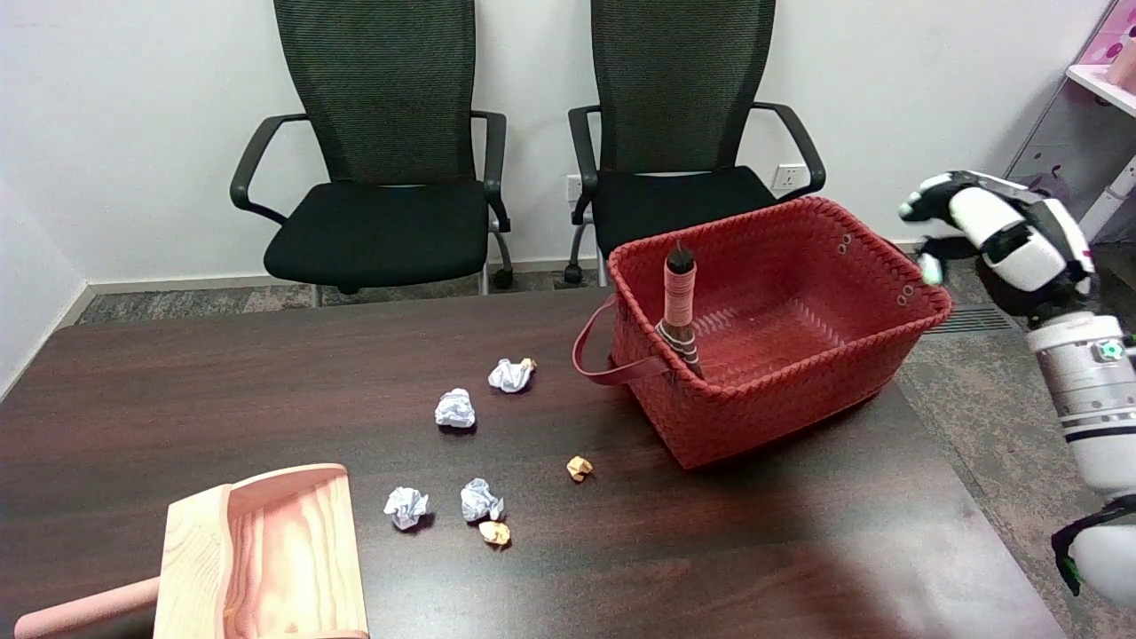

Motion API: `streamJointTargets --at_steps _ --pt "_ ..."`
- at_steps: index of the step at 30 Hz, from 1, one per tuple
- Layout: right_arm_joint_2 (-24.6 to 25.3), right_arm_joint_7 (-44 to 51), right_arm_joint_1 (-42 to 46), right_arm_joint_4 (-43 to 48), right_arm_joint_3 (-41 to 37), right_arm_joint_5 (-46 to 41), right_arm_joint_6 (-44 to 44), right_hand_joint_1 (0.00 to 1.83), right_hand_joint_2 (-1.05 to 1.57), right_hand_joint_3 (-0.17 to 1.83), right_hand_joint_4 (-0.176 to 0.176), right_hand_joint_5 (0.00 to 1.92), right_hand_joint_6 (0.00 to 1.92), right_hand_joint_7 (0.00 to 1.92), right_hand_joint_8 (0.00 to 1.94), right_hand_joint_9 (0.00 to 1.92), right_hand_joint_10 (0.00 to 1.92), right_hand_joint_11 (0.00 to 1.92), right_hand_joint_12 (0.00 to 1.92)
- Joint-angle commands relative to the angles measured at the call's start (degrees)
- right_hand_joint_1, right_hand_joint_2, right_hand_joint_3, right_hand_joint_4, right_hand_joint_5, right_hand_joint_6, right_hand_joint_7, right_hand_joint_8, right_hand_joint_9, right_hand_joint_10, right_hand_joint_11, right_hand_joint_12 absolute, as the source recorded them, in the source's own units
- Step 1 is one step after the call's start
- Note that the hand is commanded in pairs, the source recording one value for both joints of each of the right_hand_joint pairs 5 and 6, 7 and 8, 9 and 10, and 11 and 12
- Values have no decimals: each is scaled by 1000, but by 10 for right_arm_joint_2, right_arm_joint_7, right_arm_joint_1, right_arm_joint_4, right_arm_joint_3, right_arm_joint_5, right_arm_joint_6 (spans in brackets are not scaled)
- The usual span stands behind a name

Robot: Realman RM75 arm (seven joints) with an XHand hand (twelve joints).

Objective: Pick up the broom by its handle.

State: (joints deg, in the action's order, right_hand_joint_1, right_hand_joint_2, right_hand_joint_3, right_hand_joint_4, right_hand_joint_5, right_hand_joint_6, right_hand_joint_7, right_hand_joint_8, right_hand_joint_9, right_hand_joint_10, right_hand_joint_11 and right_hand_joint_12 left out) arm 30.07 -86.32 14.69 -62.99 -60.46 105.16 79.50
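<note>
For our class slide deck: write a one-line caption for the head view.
Right hand holds nothing beside the red basket, where the broom stands handle-up.

Right hand (pixel 994 232): glossy white shells over black frame, rounded finger segments, black at joints. Below hand, silver-grey cylindrical wrist (pixel 1083 368) with small green mark, thin black ring. Further below, white arm (pixel 1105 559) shell, black cable loop with green accent.
</note>
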Motion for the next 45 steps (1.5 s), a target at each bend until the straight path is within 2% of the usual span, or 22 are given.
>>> streamJointTargets --at_steps 1,5,10,14,17,26,30,32,38,45 --pt "-4 4 -53 -77 0 141 -110 782 395 1055 -176 793 793 793 793 648 648 1163 1163" --pt "-5 6 -60 -119 -4 161 -169 793 305 989 -169 696 696 696 696 540 540 948 948" --pt "3 49 -62 -174 -24 188 -235 804 202 959 -132 493 493 493 493 421 421 749 749" --pt "8 89 -67 -218 -28 189 -257 808 159 927 -125 324 324 324 324 332 332 631 631" --pt "14 120 -73 -240 -28 189 -278 812 128 908 -117 294 294 294 294 305 305 574 574" --pt "50 163 -85 -264 -21 212 -319 831 -3 855 -68 257 257 257 257 271 271 493 493" --pt "64 163 -111 -260 -13 251 -347 843 -85 725 -39 198 198 198 198 226 226 424 424" --pt "70 163 -139 -250 17 266 -353 842 -111 659 -30 151 151 151 151 211 211 405 405" --pt "81 163 -233 -216 132 270 -338 822 -160 474 -27 21 21 21 21 194 194 373 373" --pt "106 192 -242 -187 148 274 -333 817 -141 414 -30 0 0 0 0 188 188 363 363"
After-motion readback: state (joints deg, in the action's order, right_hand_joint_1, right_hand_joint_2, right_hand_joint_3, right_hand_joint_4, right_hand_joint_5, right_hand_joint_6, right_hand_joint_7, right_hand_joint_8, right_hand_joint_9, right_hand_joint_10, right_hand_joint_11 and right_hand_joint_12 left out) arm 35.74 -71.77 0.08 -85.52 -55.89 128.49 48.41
